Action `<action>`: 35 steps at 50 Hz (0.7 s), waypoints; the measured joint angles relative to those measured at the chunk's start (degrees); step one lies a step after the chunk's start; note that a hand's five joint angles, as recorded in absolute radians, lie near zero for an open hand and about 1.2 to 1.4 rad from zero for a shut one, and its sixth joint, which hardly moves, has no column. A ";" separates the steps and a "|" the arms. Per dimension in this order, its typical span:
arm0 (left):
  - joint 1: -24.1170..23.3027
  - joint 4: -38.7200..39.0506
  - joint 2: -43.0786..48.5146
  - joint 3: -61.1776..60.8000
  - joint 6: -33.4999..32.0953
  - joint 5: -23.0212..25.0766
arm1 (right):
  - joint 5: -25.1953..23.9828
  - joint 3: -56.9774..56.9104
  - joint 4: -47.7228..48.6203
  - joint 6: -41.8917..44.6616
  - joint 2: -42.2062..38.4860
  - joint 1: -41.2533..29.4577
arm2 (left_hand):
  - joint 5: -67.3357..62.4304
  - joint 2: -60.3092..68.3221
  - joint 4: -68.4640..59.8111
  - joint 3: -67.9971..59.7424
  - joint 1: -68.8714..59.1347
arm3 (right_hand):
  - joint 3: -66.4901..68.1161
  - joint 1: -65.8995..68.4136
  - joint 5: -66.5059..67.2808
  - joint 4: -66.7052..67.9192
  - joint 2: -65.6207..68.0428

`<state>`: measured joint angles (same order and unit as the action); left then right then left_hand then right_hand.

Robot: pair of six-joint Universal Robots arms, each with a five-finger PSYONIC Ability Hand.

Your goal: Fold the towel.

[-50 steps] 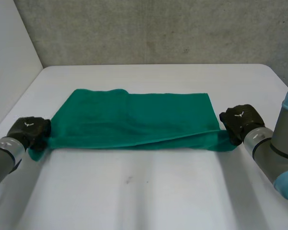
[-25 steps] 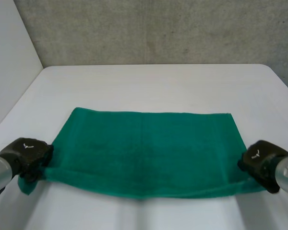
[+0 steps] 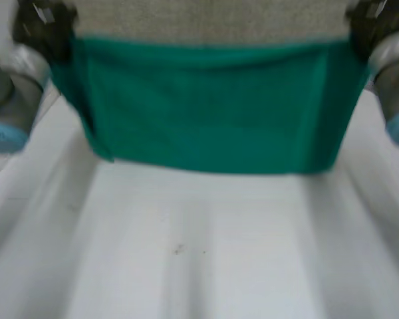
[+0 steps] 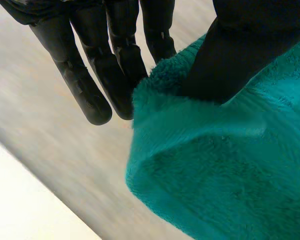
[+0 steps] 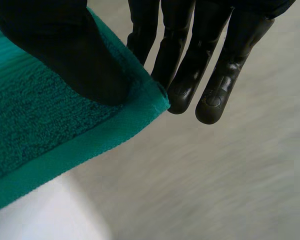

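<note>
The table [image 3: 206,266] is a smooth white top that runs from the near side of the head view back toward a rough grey wall [image 3: 206,20], and its far part is hidden behind the green towel [image 3: 206,113] hanging across it. A small dark speck [image 3: 178,249] sits on the white surface, about midway across and well in front of the towel's lower edge, with a fainter fleck just beside it. Whether that lower edge rests on the table or hangs just clear of it cannot be told.
</note>
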<state>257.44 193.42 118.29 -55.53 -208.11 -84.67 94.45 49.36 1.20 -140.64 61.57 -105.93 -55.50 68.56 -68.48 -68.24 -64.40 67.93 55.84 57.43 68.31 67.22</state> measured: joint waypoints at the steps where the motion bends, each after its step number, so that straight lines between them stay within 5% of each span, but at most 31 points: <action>1: -0.02 2.12 -1.32 2.04 2.40 -0.59 | 0.12 -1.42 2.10 -1.31 1.32 -0.09 | 0.00 0.00 0.00 0.00 0.00 | 0.00 0.00 0.00 0.00 0.00; 9: 2.03 10.27 -8.36 1.16 13.88 0.17 | -1.29 1.50 13.43 -7.51 11.56 -0.04 | 0.00 0.02 0.00 0.00 0.00 | 0.00 0.01 0.01 0.00 0.00; 17: 4.46 11.08 -9.04 -9.62 15.62 4.38 | -2.82 13.15 13.40 -7.61 12.55 -0.13 | 0.00 0.04 -0.01 -0.02 0.00 | 0.00 0.27 0.01 0.00 0.00; 35: 4.22 12.83 6.30 -27.62 14.26 6.53 | -3.76 24.54 5.71 -6.60 -4.28 -0.08 | 0.00 0.08 -0.01 -0.04 0.00 | 0.00 0.27 0.02 0.02 0.00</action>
<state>261.66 206.25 124.58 -83.15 -193.86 -78.14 90.69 73.90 6.91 -147.24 57.30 -106.01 -55.50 68.64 -68.49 -68.28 -64.40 67.93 56.11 57.45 68.33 67.23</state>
